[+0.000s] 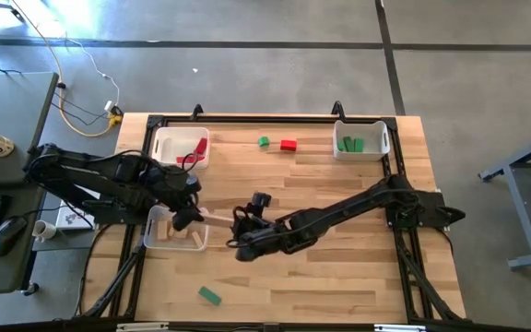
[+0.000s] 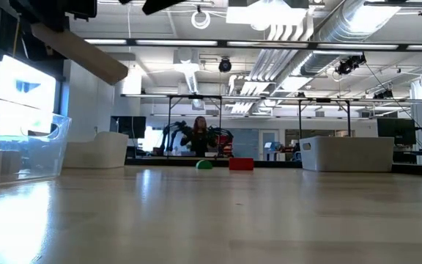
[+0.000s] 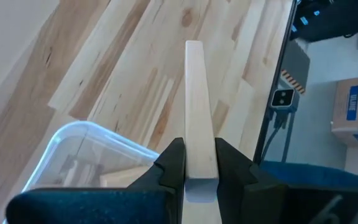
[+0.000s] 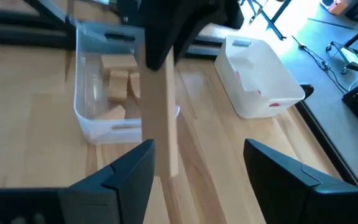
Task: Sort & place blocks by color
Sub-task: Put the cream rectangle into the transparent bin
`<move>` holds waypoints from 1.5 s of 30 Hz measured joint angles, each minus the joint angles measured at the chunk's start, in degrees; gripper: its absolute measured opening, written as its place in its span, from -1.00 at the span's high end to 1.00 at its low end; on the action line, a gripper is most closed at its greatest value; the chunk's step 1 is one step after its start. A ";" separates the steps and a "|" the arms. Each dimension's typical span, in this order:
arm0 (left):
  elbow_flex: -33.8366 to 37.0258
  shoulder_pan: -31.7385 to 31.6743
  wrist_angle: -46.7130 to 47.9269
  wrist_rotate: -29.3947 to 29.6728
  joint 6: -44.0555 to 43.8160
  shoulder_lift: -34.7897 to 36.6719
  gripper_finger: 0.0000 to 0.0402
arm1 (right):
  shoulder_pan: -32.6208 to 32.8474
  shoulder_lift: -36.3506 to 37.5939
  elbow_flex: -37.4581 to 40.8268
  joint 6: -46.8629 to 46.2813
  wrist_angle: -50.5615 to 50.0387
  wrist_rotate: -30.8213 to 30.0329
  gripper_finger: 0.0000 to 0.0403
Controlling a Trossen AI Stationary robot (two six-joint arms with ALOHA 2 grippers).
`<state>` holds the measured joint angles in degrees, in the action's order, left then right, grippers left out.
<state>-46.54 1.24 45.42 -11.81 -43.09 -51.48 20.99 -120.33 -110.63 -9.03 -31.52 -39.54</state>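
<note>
My left gripper [image 1: 192, 219] is shut on a long plain-wood bar [image 1: 215, 219], held in the air beside the clear bin [image 1: 175, 232]. The bin holds several plain-wood blocks [image 4: 118, 84]. The bar points toward my right gripper [image 1: 241, 242], which is open and empty. Its fingers [image 4: 126, 177] stand just short of the bar's free end [image 4: 168, 165]. In the low view the bar [image 2: 79, 50] hangs tilted, high above the table. A green block [image 1: 263, 142] and a red block [image 1: 289, 145] lie at the far middle. Another green block [image 1: 210, 295] lies near the front edge. My left gripper pinches the bar's near end [image 3: 201, 163] between its two fingers [image 3: 173, 165], one on each long side. The bar runs straight on ahead of the fingers, along them, toward the table's right. It is lifted clear of the table and bin, and tilted.
A white bin [image 1: 162, 148] with red blocks stands at the far left. A white bin [image 1: 376, 138] with green blocks stands at the far right. The two arms meet close together at the table's middle left. Bare tabletop lies to the right and front.
</note>
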 joint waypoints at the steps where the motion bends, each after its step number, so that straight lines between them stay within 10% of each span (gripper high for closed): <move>1: 0.00 0.05 0.49 -0.20 0.00 0.28 0.82 | 0.00 0.00 -0.72 -0.01 -0.34 -0.04 -0.15; 45: -0.04 10.94 30.73 6.92 -9.47 10.89 0.82 | -8.17 0.00 -7.32 -13.06 -23.50 4.01 -0.15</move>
<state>-46.59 12.19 76.15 -4.89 -52.56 -40.60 12.82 -120.33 -117.95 -22.09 -55.02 -35.53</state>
